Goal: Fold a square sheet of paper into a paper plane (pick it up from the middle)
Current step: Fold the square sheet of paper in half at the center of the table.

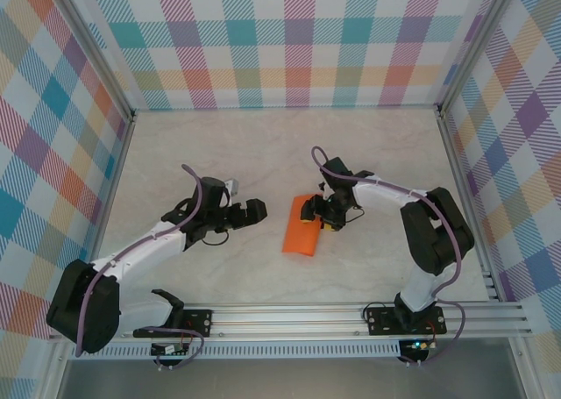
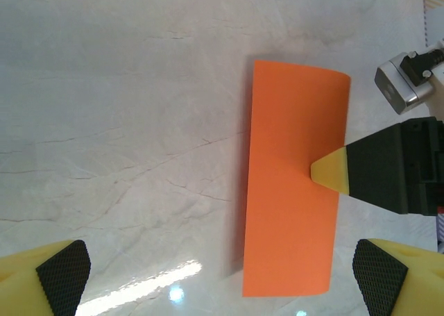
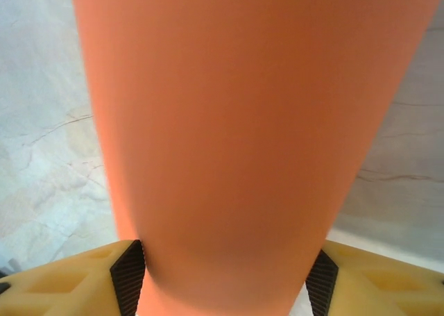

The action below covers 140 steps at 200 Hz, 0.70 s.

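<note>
The square sheet of paper (image 1: 301,233) is bright orange and lies folded into a long rectangle at the middle of the marble table. In the left wrist view the paper (image 2: 295,191) bulges up off the table, with a yellow fingertip (image 2: 329,173) of my right gripper resting over its right edge. My right gripper (image 1: 314,215) stands at that edge with its jaws partly open. In the right wrist view the rounded bend of the paper (image 3: 236,121) spans the gap between the black pads (image 3: 129,278) of the right gripper (image 3: 222,283). My left gripper (image 1: 254,210) is open just left of the paper, its fingers (image 2: 223,274) holding nothing.
Plaid walls enclose the table on three sides, with aluminium posts (image 1: 114,83) at the corners. A metal rail (image 1: 351,316) carrying both arm bases runs along the near edge. Bare marble (image 1: 219,153) lies behind and to the left of the paper.
</note>
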{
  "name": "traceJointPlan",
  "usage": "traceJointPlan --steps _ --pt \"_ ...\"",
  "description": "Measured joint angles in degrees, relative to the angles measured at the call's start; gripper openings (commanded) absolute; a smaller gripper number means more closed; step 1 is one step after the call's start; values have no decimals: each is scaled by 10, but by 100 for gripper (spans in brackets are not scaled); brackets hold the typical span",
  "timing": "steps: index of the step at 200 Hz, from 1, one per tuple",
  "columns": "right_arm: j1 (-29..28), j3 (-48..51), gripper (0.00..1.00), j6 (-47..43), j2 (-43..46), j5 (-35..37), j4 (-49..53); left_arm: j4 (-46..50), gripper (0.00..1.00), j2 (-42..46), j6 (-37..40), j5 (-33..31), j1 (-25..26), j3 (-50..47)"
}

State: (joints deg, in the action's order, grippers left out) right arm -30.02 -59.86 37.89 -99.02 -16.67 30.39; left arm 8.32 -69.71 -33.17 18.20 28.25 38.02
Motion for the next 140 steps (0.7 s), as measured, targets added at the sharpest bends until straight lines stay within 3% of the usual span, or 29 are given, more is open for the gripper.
traceJointPlan --steps 48,140 --pt "19 30 67 7 42 32 7 -10 100 -30 5 9 22 31" --pt "26 44 64 6 41 79 28 -10 100 -81 11 9 54 61"
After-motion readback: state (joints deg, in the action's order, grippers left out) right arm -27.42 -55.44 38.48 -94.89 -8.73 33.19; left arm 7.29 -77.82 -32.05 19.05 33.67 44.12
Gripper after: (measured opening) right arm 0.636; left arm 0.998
